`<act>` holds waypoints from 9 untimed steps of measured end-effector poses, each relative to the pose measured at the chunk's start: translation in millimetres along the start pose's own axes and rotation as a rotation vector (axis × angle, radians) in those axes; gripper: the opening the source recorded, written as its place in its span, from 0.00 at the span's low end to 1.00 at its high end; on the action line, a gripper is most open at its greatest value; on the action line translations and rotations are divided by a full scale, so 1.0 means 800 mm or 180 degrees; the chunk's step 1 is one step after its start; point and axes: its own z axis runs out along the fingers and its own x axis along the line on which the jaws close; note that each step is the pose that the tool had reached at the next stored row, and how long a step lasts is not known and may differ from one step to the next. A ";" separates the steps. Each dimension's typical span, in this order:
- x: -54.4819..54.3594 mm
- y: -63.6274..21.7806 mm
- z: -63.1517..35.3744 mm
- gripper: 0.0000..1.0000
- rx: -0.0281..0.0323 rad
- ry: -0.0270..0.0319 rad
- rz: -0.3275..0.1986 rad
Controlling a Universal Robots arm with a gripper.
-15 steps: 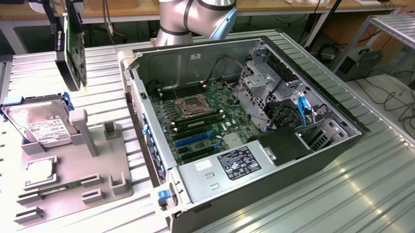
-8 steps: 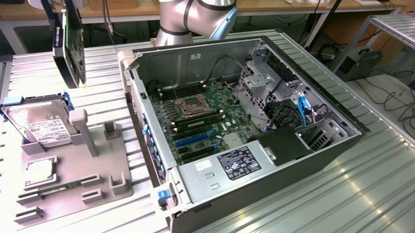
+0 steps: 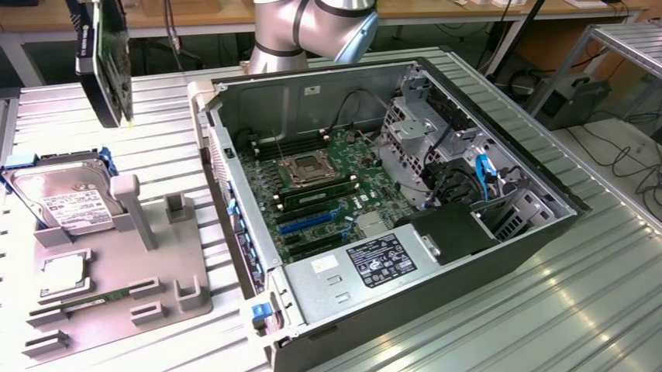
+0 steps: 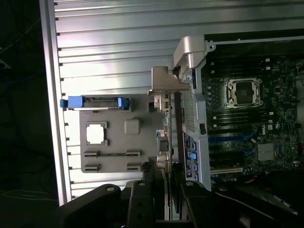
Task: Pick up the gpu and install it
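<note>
Above the ribbed metal bench (image 3: 579, 310), at the exterior view's left | we see the gpu (image 3: 104, 62) aloft and upright: black face, green board edge, silver bracket | jaws clenched on it | open computer case (image 3: 310, 97) beside; wooden desk (image 3: 435, 9) behind

Open from above across the case (image 3: 290, 89); clear down to the blue slots (image 3: 308, 225). Hemmed on the exterior view's right by the drive cage (image 3: 419, 136) and black shroud (image 3: 455, 232), on the far side by a seated memory stick (image 3: 315, 194). Free air around the raised gpu (image 3: 104, 54), over ribbed table (image 3: 155, 132) beyond the fixture posts (image 3: 129, 203)
</note>
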 end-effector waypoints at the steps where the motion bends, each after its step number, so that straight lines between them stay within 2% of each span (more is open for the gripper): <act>1: 0.000 0.000 -0.001 0.27 0.0000 0.0000 0.0000; 9: 0.000 0.001 -0.013 0.27 0.0000 0.0000 0.0000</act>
